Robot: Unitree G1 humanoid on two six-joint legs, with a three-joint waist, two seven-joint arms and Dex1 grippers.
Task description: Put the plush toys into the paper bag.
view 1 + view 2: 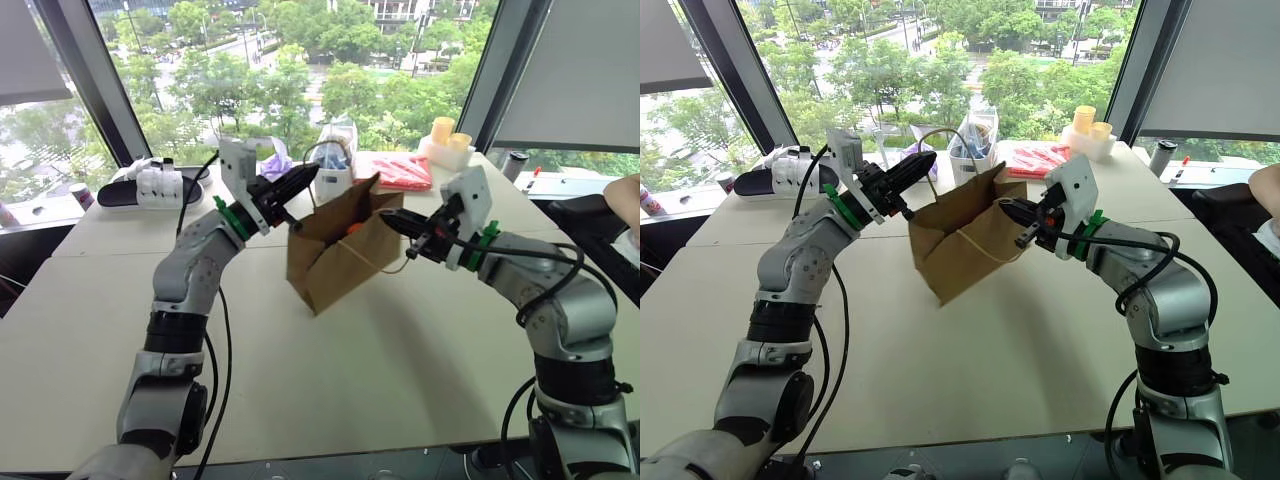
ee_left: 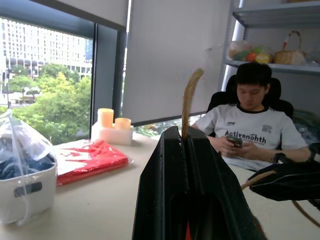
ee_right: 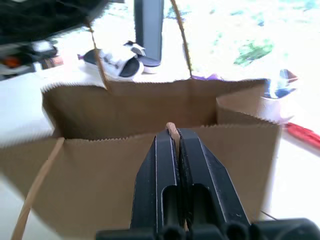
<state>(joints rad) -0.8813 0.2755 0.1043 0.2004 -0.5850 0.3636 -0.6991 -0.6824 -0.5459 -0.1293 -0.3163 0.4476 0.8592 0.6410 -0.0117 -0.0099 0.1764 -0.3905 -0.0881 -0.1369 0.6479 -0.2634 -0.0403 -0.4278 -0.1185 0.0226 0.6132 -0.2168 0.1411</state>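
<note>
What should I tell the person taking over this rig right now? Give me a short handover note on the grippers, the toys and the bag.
Left gripper: shut on one string handle of the paper bag.
Right gripper: shut on the other string handle, at the bag's near edge.
Paper bag: held between both arms over the table, mouth open, tilted.
Plush toys: something orange shows inside the bag's mouth, probably the orange toy. The green toy isn't visible from here, so check inside the bag.
Done: both handles gripped.
Left: confirm both toys are inside, then set the bag down.
</note>
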